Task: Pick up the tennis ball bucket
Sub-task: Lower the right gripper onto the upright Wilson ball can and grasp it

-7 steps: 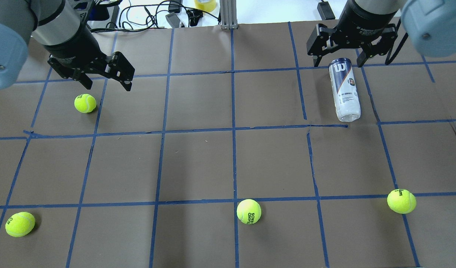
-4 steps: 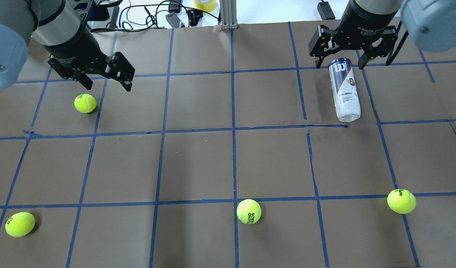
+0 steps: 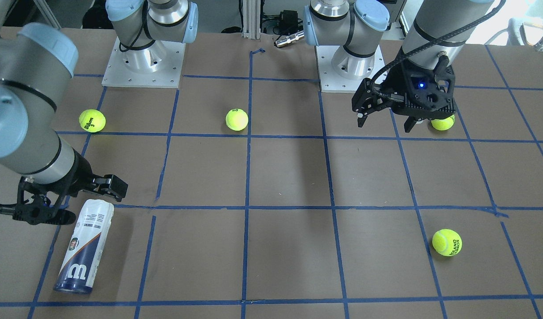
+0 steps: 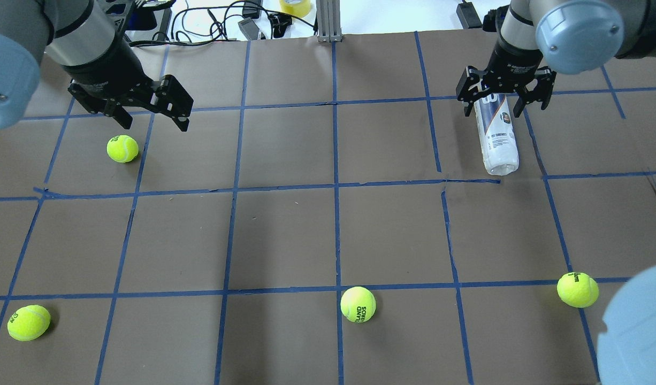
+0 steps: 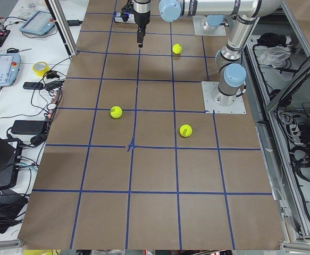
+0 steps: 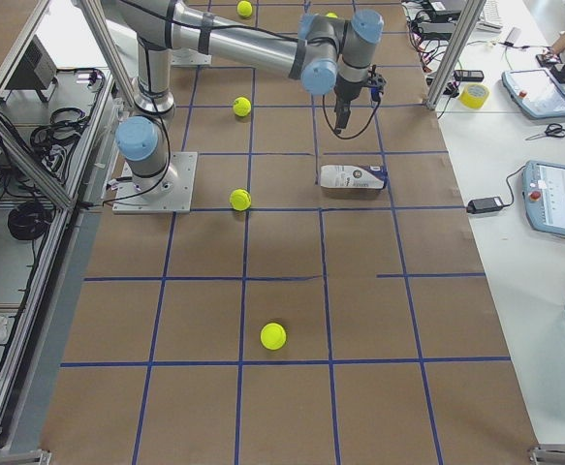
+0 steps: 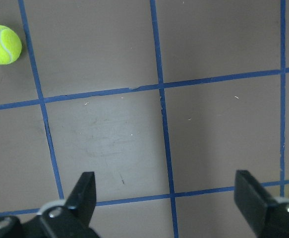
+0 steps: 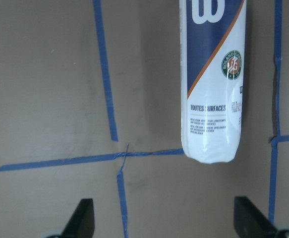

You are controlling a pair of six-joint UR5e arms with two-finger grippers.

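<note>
Front-facing view: the Wilson tennis ball can [image 3: 83, 248] lies on its side on the brown bench [image 3: 289, 177], navy end nearest the camera. The right claw [image 3: 74, 201] hangs over it, fingers apart. Overhead: the left claw [image 4: 155, 124], also spread, hovers near a tennis ball [image 4: 122, 148]. Right wrist view: the can lies ahead of the parted fingertips, untouched.

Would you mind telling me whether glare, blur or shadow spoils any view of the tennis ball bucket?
Right wrist-mounted view: the tennis ball bucket is sharp, label readable, slight sheen near its clear end, soft shadow on its left. Overhead exterior view: a blue joint cap of the right arm looms blurred in the lower right corner.
</note>
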